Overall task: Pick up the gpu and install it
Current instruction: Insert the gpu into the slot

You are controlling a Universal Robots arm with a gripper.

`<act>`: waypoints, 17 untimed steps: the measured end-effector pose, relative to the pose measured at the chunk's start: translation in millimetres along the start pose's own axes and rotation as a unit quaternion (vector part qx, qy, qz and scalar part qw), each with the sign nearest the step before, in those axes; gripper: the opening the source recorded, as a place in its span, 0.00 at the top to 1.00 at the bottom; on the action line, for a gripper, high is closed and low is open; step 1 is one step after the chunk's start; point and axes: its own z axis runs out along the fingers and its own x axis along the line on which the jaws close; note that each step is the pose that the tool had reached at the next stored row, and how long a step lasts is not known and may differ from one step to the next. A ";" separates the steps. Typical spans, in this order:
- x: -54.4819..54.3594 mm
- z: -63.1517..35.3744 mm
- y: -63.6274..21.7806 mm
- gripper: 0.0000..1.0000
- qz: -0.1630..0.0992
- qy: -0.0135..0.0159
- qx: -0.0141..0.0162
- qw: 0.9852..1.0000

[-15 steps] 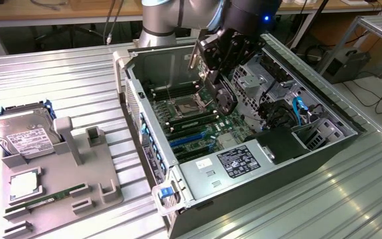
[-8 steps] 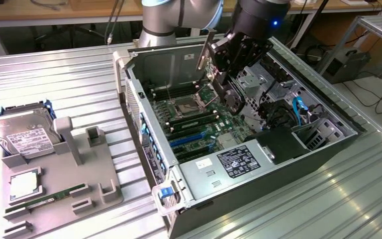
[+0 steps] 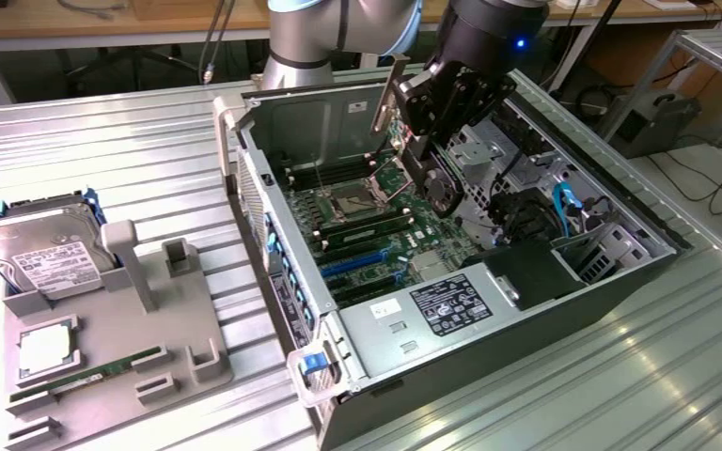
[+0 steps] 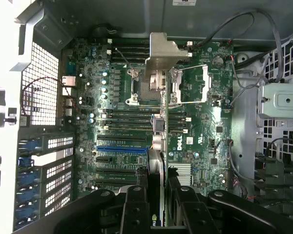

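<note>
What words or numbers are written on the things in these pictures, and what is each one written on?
"DELL": white letters, turned sideways, on the green motherboard in the wrist view.
Black label on the silver power supply box: white print, too small to read.
White label on the hard drive: too small to read.
White sticker on the case wall: too blurred to read.

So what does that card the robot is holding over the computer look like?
The card is thin and flat, and the wrist view sees it edge-on. A silvery metal bracket with a bent tab caps one end. The rest looks like dark board and black plastic. The gripper clamps it from both sides, holding it on edge above the green motherboard inside the open computer case. Nothing but the gripper seems to touch it.
</note>
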 end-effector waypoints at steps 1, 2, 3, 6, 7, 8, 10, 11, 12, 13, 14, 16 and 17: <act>0.0 0.0 0.0 0.74 0.000 0.000 0.000 1.000; 0.0 0.0 0.0 0.74 0.000 0.000 0.000 1.000; 0.0 0.0 0.0 0.74 0.000 0.000 0.000 1.000; 0.0 0.1 0.0 0.74 0.000 0.000 0.000 1.000; -0.1 0.2 0.0 0.74 -0.007 -0.001 0.000 1.000; 0.0 0.5 -0.1 0.74 -0.025 0.001 0.001 1.000; 0.0 0.6 -0.1 0.74 -0.052 0.004 0.001 0.999; 0.0 0.8 -0.1 0.74 -0.063 0.005 0.002 0.998; 0.0 0.9 -0.1 0.74 -0.072 0.006 0.002 0.997; 0.0 1.0 -0.1 0.74 -0.081 0.007 0.002 0.997; -0.1 1.4 -0.2 0.74 -0.103 0.009 0.003 0.995; -0.1 2.0 -0.2 0.74 -0.130 0.012 0.004 0.991; -0.1 2.2 -0.2 0.74 -0.140 0.013 0.004 0.990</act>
